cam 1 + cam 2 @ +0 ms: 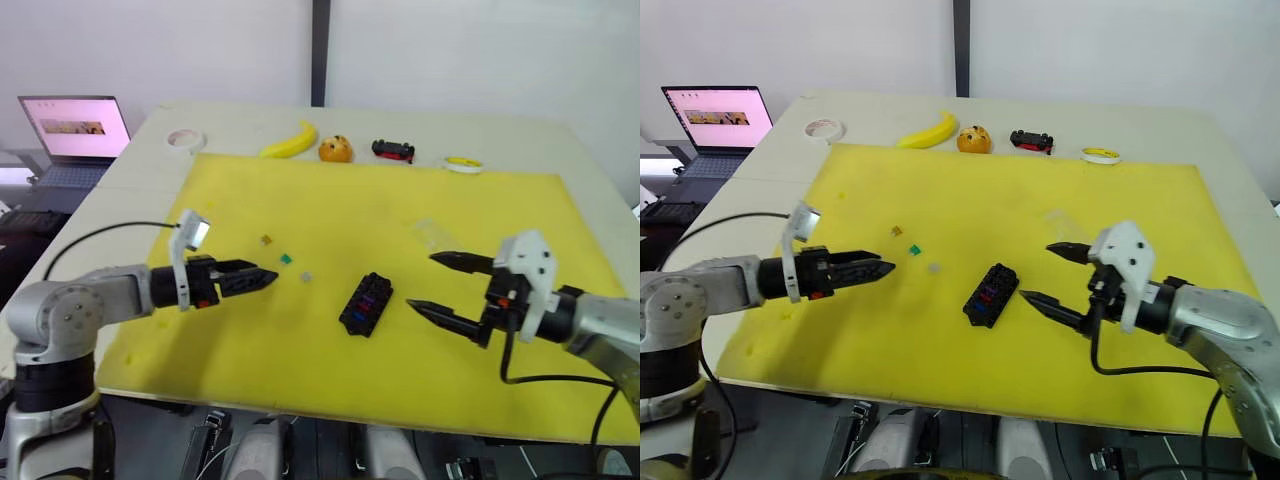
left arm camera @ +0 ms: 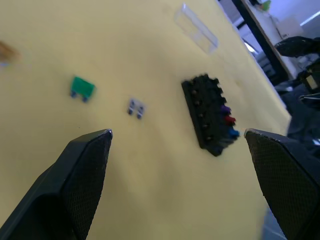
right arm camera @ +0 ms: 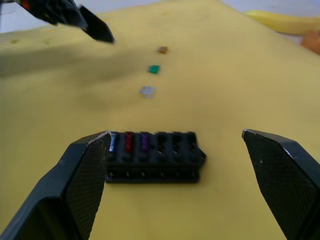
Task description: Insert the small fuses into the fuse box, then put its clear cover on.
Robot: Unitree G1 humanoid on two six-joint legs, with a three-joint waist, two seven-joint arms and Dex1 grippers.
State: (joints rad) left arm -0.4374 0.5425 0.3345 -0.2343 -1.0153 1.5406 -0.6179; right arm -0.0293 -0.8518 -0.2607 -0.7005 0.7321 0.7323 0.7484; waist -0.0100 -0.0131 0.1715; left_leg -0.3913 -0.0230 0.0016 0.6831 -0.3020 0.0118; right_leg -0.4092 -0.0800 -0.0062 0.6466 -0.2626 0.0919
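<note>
The right pincer (image 1: pixel 432 283) hovered wide open just right of the fuse box (image 1: pixel 365 303); the left pincer (image 1: pixel 268 277), also wide open, pointed at loose small fuses (image 1: pixel 286 259).

Both arms reach inward, left end effector (image 1: pixel 262 277) and right end effector (image 1: pixel 432 283) spread wide.

Looks like a robot lab or test room. Pale bench (image 1: pixel 560 140) with a yellow mat (image 1: pixel 330 215) laid on it as a work surface. Open laptop (image 1: pixel 72 135) running on a side desk at the left. Plain white walls, dark post (image 1: pixel 320 50) behind. Props lined along the far edge: tape roll (image 1: pixel 186 139), toy banana (image 1: pixel 292 141), orange ball (image 1: pixel 335 149), toy car (image 1: pixel 393 150).
</note>
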